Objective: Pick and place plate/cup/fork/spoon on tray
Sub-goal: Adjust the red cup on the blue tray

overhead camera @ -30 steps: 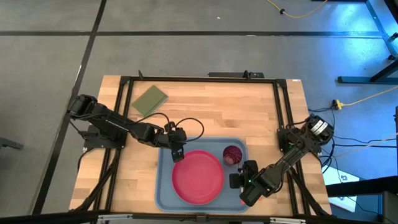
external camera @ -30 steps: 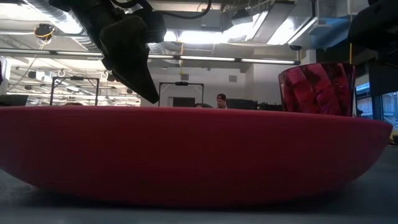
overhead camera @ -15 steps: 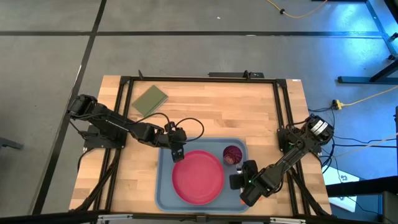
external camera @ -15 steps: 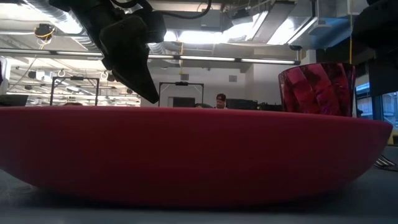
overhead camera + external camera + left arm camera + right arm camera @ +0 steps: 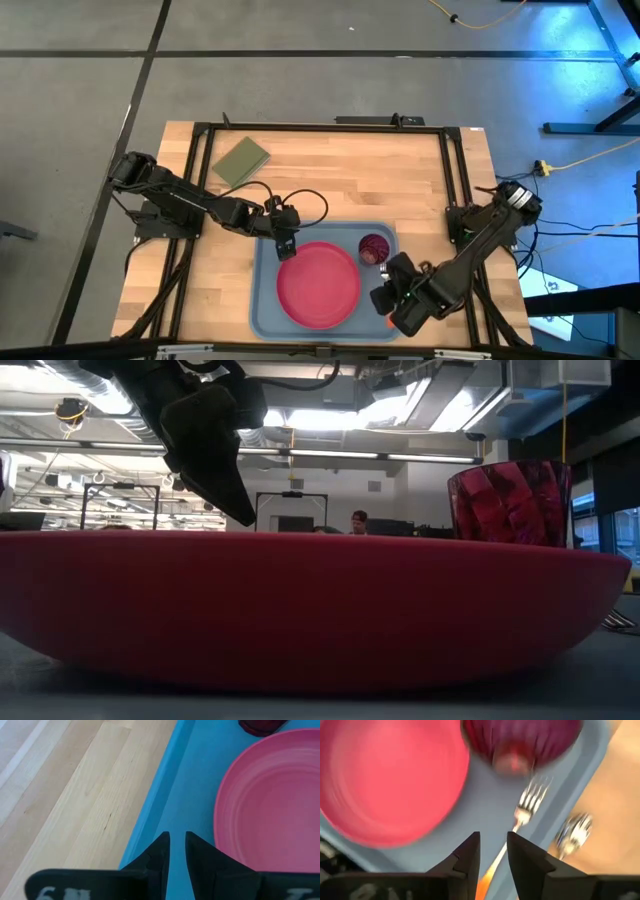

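Note:
The light-blue tray (image 5: 268,300) lies at the table's near middle. The pink plate (image 5: 318,283) rests flat on it, and the dark red cup (image 5: 374,248) stands upright at its far right. Between plate and right rim the fork (image 5: 530,800) lies flat on the tray, tines toward the cup. The spoon (image 5: 575,832) lies on the wood just outside that rim. My right gripper (image 5: 493,842) hangs open above the fork's orange handle (image 5: 487,875), clear of it. Over the tray's far left part, my left gripper (image 5: 177,842) is open by a narrow gap, with nothing between its fingers.
An olive-green pad (image 5: 241,161) lies at the table's far left. A black frame (image 5: 320,128) runs around the table top. Bare wood lies between the pad and the tray. In the low view the plate (image 5: 300,610) fills the foreground, with the cup (image 5: 510,500) behind it.
My right gripper has risen from the tray's near right corner and rolled about its own axis; its dark shape has left the top right of the low view. The fork's head now shows there on the tray beside the plate.

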`<state>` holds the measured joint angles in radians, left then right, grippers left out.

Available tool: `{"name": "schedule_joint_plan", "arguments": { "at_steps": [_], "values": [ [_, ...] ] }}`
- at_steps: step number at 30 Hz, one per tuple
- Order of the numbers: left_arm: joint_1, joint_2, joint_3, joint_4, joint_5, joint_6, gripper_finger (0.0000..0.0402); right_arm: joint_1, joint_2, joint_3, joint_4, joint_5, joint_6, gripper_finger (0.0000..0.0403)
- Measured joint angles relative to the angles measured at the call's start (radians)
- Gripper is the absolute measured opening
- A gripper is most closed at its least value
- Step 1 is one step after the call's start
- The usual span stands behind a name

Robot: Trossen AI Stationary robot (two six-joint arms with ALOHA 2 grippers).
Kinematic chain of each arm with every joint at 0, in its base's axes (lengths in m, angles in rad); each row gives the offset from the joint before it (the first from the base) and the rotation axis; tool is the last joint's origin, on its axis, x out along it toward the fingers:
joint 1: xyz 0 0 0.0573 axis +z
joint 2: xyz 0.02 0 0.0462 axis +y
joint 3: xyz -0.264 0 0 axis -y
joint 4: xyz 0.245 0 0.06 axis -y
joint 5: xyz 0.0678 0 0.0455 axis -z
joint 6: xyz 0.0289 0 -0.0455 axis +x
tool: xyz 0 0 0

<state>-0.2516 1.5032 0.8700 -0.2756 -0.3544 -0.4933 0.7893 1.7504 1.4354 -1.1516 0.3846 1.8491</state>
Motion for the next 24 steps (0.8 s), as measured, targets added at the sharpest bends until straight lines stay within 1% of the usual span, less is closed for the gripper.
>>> {"name": "schedule_joint_plan", "arguments": {
  "at_steps": [2,4,9,11,13,14,17,21,24],
  "values": [
    [0.0,0.0,0.0,0.0,0.0,0.0,0.0054,-0.006,0.0,0.039,-0.062,0.06,-0.041,0.0101],
    [0.0,0.0,0.0,0.0,0.0,0.0,0.0054,-0.019,-0.001,0.067,-0.095,0.088,-0.104,0.0101],
    [0.0,0.0,0.0,0.0,-0.001,0.005,0.0054,-0.069,-0.001,0.088,-0.098,0.093,-0.288,0.0101],
    [0.003,0.0,0.0,-0.003,-0.001,0.066,0.0054,-0.099,0.0,0.088,-0.095,0.089,-0.35,0.0101],
    [0.005,0.0,0.002,-0.043,0.038,0.088,0.0054,-0.13,0.002,0.088,-0.076,0.087,-0.43,0.0101],
    [0.005,-0.001,0.002,-0.071,0.051,0.074,0.0054,-0.142,0.004,0.088,-0.064,0.087,-0.466,0.0101],
    [-0.009,-0.056,0.0,-0.156,0.078,0.046,0.0054,-0.174,0.004,0.088,-0.025,0.084,-0.56,0.0101],
    [-0.041,-0.14,-0.02,-0.208,0.057,0.052,0.0054,-0.183,0.004,0.087,0.027,0.015,-0.63,0.0101],
    [-0.059,-0.225,-0.049,-0.184,0.048,0.055,0.0054,-0.163,0.005,0.087,0.049,-0.07,-0.647,0.0101]
  ]
}}
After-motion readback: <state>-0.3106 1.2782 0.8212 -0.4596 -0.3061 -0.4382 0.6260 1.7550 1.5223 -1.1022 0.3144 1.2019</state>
